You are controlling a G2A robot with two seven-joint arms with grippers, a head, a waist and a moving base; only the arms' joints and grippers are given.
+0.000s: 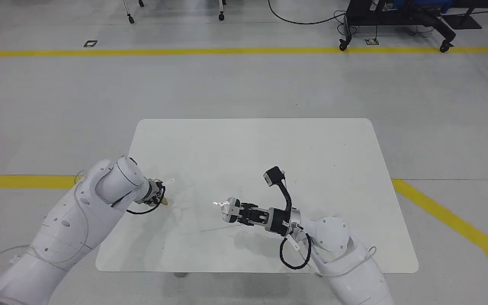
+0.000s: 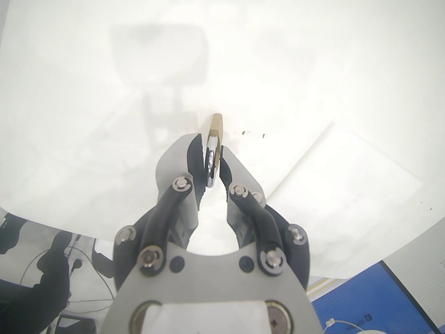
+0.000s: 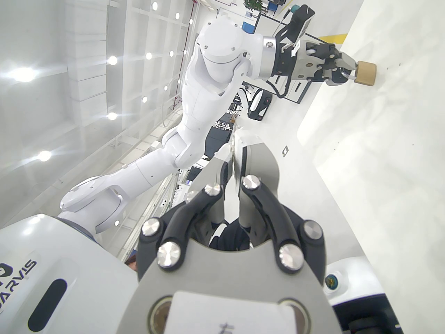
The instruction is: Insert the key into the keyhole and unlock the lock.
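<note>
1. One lock (image 2: 216, 127): a padlock with a rounded block body of dull brass and a bright chrome shackle. It sits over the left edge of the table (image 1: 305, 152), in the near half. Whether its body touches the tabletop cannot be told.
2. One left gripper (image 2: 211, 147). Its two black ribbed pads stand on both sides of the shackle, not yet closed on it, and the brass body juts out beyond the fingertips. From the right wrist the same lock (image 3: 365, 73) shows its broad face, smooth and tan, with softened corners.
3. One right gripper (image 1: 229, 207), over the near middle of the table and pointing left towards the lock (image 1: 165, 200), well apart from it. Seen from its own wrist, the right gripper (image 3: 232, 147) has its fingers drawn together with only a thin slit between them.
4. One key (image 1: 219, 204): a small pale sliver pinched at the right gripper's tips (too small to make out teeth or bow).
5. One table, white and matte, a rectangle with rounded corners. A few dark specks (image 2: 243, 133) lie on it just beside the lock.
6. From above, the left gripper (image 1: 158, 195) points right, facing the key.
</note>
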